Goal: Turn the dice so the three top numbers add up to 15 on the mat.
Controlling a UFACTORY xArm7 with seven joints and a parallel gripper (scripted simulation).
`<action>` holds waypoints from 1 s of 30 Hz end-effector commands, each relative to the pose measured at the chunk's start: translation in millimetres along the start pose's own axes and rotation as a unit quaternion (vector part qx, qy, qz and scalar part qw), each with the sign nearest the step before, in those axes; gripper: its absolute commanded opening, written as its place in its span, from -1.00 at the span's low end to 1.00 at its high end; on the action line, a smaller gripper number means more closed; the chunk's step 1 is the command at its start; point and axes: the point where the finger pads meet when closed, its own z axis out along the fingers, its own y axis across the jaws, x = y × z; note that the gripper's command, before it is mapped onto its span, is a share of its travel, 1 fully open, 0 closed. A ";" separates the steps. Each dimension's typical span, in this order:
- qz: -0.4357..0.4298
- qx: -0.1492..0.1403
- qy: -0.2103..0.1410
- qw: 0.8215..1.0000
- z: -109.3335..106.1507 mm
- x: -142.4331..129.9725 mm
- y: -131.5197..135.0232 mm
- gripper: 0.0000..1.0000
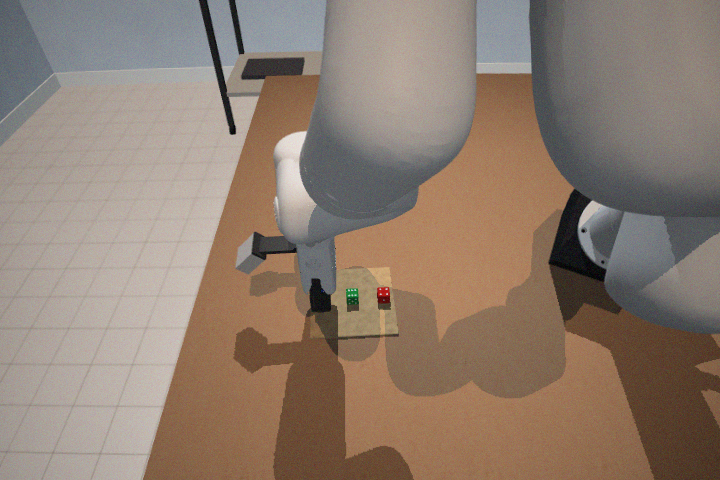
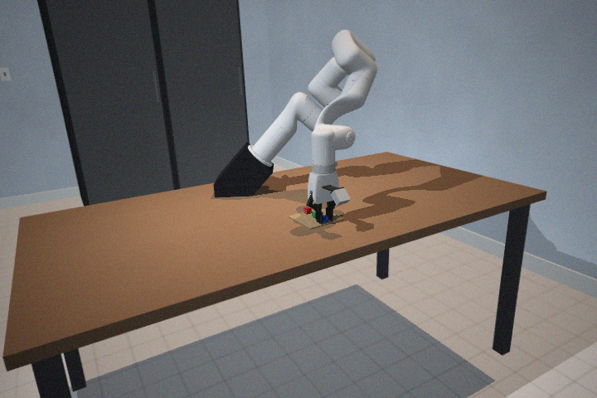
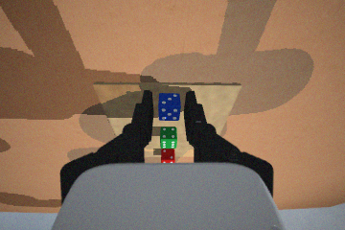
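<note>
The mat (image 1: 366,328) (image 2: 311,225) (image 3: 228,96) lies flat on the table. The green die (image 1: 352,296) (image 3: 169,137) sits flat mid-mat, six on top. The red die (image 1: 383,294) (image 2: 307,210) (image 3: 168,155) sits flat towards the arm's base, apparently four on top. The blue die (image 2: 325,219) (image 3: 170,106) sits on the mat near its outer edge; its top looks like five, its outward side three. My gripper (image 2: 324,220) (image 3: 169,102) is open around the blue die, with a gap on each side in the wrist view. The top view hides the blue die behind the fingers.
The green die stands close beside the fingers, on the base side, with the red die beyond it. The wooden table (image 1: 457,441) (image 2: 144,262) has an edge beyond the camera box (image 1: 250,253) (image 2: 340,196). The arm's black base (image 2: 243,176) stands at the table's far side.
</note>
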 end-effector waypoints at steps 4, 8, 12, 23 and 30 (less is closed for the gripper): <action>0.000 -0.001 0.002 1.000 -6.0 1.3 1.2 -0.28; 0.000 -0.001 0.002 1.000 -19.0 1.3 1.1 -0.28; 0.000 -0.001 0.002 1.000 -39.5 1.2 1.1 -0.28; 0.000 -0.001 0.002 1.000 -83.3 1.0 1.0 -0.28; 0.000 -0.001 0.002 1.000 -91.1 1.0 0.9 -0.28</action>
